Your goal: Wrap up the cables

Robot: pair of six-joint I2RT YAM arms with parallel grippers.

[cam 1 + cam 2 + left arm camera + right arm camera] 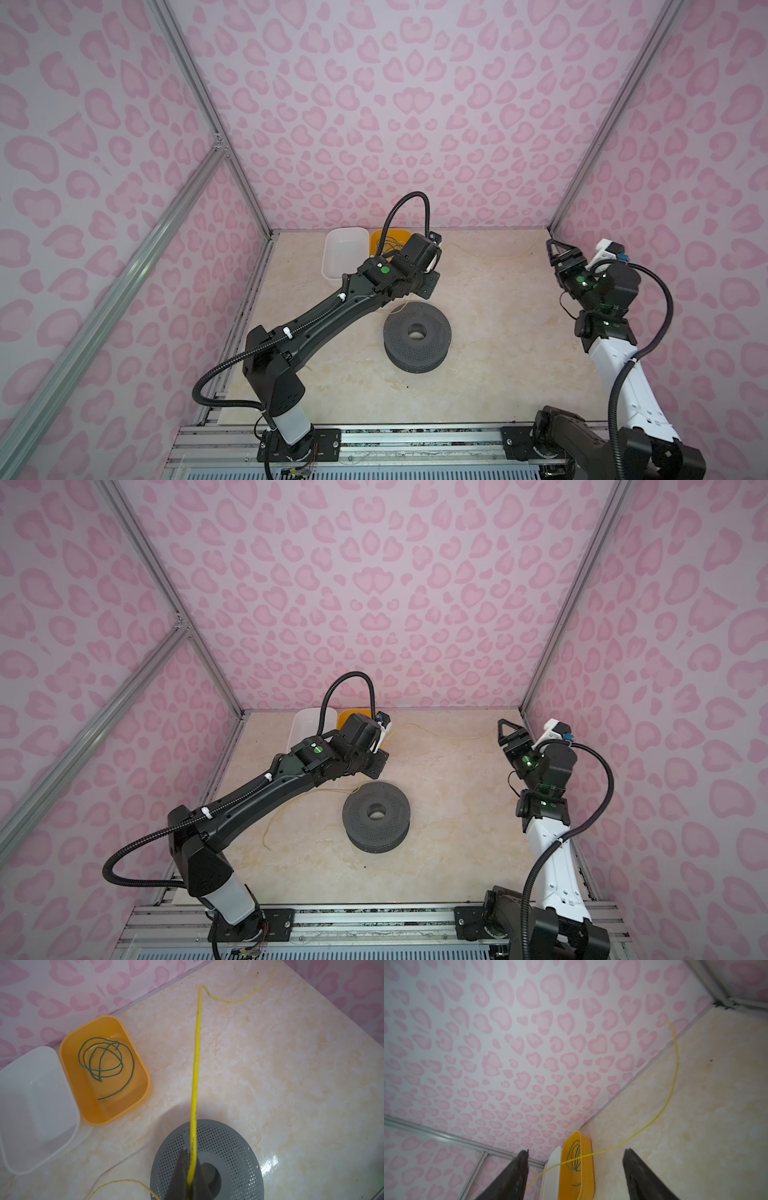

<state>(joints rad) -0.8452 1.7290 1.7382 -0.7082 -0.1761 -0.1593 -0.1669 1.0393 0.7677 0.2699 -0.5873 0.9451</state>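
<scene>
Above the grey perforated spool (228,1147), the left gripper (191,1157) pinches the yellow cable (196,1059), which runs over the table (478,374) toward the far right corner. Near that corner the right gripper (576,1150) stands spread, holding nothing. At the far wall the green cable (106,1059) lies coiled in the orange bin (148,1084), just beside a white bin (41,1105).

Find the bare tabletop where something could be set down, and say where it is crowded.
Bare: the tabletop between the grey spool and the right arm, and the strip between spool and front rail. Crowded: back left, with white tub, orange tub and left arm; the yellow cable crosses the back.
</scene>
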